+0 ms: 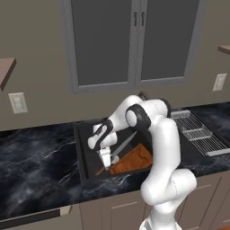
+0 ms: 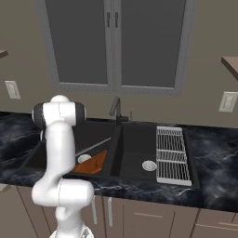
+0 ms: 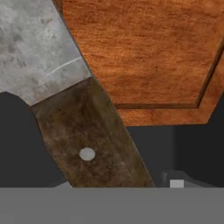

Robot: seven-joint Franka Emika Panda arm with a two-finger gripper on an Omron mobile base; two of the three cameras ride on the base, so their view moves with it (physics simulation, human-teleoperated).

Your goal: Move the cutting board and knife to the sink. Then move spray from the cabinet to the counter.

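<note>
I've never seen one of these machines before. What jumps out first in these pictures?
The big white arm bends down into the black sink, its fingers low over a knife. The knife lies slanted in the sink's left basin, partly across a reddish-brown cutting board that rests tilted there. Close up, the knife's brown handle and grey blade lie against the board's grooved edge.

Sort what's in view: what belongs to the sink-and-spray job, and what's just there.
Job:
cutting board, lying in the sink
knife, in the sink, partly over the board
sink
counter

Just there:
dish rack
faucet
grey-framed window
wall outlets
</note>
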